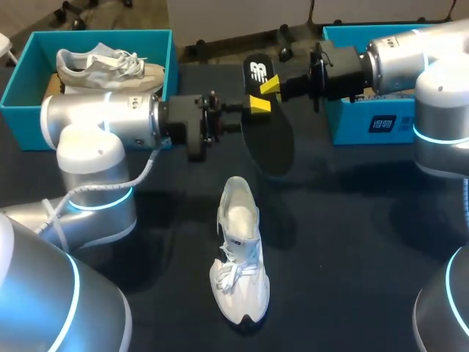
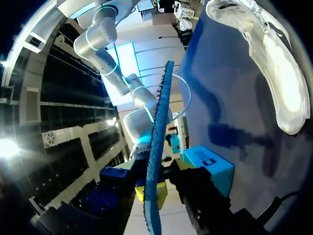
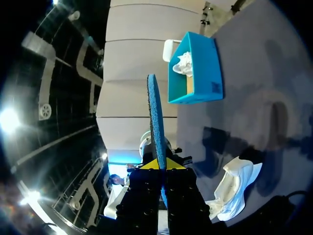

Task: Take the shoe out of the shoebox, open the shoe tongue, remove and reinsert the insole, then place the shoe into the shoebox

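The right gripper [image 1: 270,84] is clamped on the insole [image 1: 268,139]. Its yellow tips pinch the thin edge near one end, so the insole hangs edge-on in the air ahead of it. Just beside it, coming from the opposite side, is the left gripper [image 1: 258,105], with the same insole running through it. That one is still apart, closing but not yet gripping. Well below both, the white shoe [image 1: 239,257] lies on the dark table [image 1: 352,242], heel end nearer the grippers. The risk, as I judge it, comes from a floppy insole held by a narrow pinch. If one gripper lets go early in a handover, the insole could drop. It could also buckle at the shoe's collar and bunch up instead of sliding in flat.
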Robot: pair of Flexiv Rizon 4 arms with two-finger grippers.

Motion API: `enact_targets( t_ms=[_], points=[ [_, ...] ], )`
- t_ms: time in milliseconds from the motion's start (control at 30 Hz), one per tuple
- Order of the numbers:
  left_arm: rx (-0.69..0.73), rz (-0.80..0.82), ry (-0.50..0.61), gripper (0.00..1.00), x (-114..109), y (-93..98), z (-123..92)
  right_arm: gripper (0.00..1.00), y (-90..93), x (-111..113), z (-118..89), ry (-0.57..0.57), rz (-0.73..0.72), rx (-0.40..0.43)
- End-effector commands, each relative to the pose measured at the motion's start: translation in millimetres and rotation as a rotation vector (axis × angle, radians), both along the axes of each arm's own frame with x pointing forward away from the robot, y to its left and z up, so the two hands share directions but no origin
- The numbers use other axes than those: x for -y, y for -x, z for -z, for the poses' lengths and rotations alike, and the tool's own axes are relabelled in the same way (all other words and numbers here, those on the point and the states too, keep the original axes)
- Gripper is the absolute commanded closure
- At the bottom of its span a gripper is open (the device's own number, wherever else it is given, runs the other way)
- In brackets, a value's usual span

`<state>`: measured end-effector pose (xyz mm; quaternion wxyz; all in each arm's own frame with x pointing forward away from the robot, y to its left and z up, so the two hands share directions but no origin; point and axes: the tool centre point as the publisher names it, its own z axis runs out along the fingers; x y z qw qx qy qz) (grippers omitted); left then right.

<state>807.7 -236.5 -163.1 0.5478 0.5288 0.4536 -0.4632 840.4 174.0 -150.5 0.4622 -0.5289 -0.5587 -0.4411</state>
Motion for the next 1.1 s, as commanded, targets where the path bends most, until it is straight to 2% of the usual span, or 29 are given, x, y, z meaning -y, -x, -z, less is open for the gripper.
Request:
enact_targets(
  t_ms=[33, 200, 367, 433, 567, 633, 667, 700, 1100],
  points=[
    [0.003, -0.005, 0.0, 0.55, 1.5, 0.3, 1.4, 1.0, 0.1, 0.3, 1.0, 0.002, 0.002, -0.001],
    [0.006, -0.011, -0.01, 0.51, -1.5, 3.3, -0.4, 1.0, 0.1, 0.7, 1.7, 0.002, 0.006, -0.005],
    [0.013, -0.016, -0.04, 0.54, -2.5, 6.1, -2.1, 1.0, 0.5, 3.2, 4.0, 0.002, 0.01, -0.008],
    [0.015, -0.022, -0.046, 0.58, -2.2, 6.1, -1.0, 1.0, 0.3, 4.5, 4.7, 0.002, 0.012, -0.01],
    [0.012, -0.03, -0.047, 0.73, -1.5, 5.0, 0.5, 1.0, 0.1, 6.0, 4.6, 0.004, 0.015, -0.013],
    [0.013, -0.035, -0.053, 0.75, 0.3, 4.4, 1.6, 1.0, 0.1, 6.1, 4.5, 0.004, 0.016, -0.015],
    [0.014, -0.037, -0.055, 0.82, 1.7, 4.1, 2.2, 1.0, 0.2, 6.2, 4.5, 0.004, 0.017, -0.016],
    [0.014, -0.038, -0.056, 1.0, 2.8, 4.0, 2.6, 1.0, 0.2, 6.2, 4.5, 0.003, 0.017, -0.017],
    [0.031, -0.047, -0.064, 1.0, 4.8, 4.0, 3.6, 0.98, 3.5, 7.3, 5.4, -0.017, 0.033, -0.017]
  ],
)
